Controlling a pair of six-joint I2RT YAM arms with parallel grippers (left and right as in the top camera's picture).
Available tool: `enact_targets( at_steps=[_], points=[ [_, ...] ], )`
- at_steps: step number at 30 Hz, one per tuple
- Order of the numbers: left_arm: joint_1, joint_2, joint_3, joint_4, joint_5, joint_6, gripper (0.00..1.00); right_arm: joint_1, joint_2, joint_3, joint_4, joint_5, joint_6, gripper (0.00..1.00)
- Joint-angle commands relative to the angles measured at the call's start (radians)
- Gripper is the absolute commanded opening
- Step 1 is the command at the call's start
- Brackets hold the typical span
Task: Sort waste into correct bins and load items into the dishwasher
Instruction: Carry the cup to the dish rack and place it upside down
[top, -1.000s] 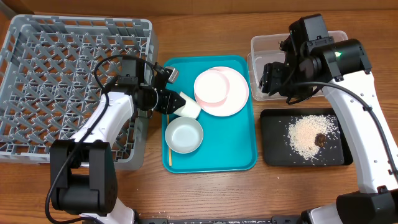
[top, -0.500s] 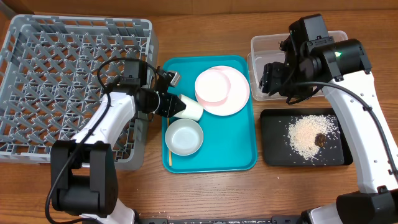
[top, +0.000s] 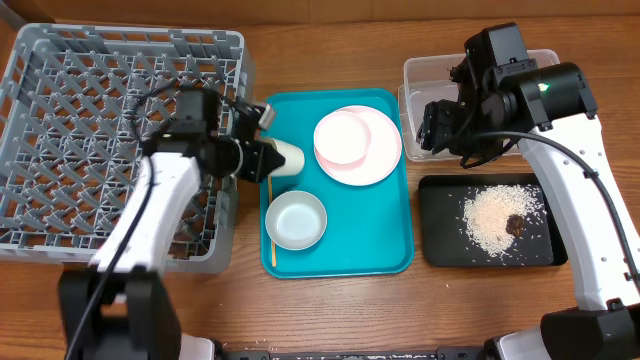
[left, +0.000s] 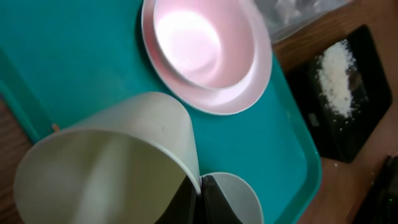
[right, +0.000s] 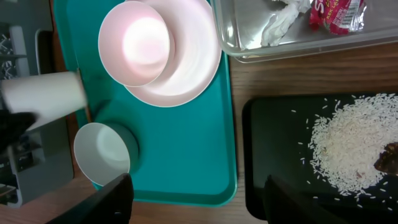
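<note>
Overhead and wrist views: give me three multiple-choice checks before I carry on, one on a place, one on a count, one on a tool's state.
1. Where is the red wrapper?
A) in the clear tub
B) on the black tray
C) in the rack

2. How many plates are on the teal tray?
A) one
B) two
C) three

3. What is the left tool doing?
A) open, empty
B) shut on the cup
C) shut on the bowl

Answers:
1 A, it lies in the tub beside the white paper scrap.
2 A, a pink bowl is stacked on the plate.
3 B, the cup's wall is pinched between its fingers, with the cup on its side.
</note>
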Motion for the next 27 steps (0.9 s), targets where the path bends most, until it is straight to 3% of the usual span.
enact_targets(
  at_steps=[1,10,20,27],
  points=[
    [0.053,-0.110,0.072,-0.036,0.107,-0.007,0.04,-0.004,-0.008,0.002,0.000,0.008,0.005,0.69],
    [0.375,-0.092,0.074,-0.115,0.595,0.059,0.04,-0.004,-0.008,0.002,-0.017,0.008,0.004,0.68],
    [0.562,0.154,0.074,-0.134,0.797,0.040,0.04,-0.004,-0.008,0.002,-0.019,0.008,0.005,0.68],
    [0.644,0.273,0.074,-0.147,0.816,0.039,0.04,-0.004,-0.008,0.002,-0.021,0.008,0.005,0.68]
  ],
)
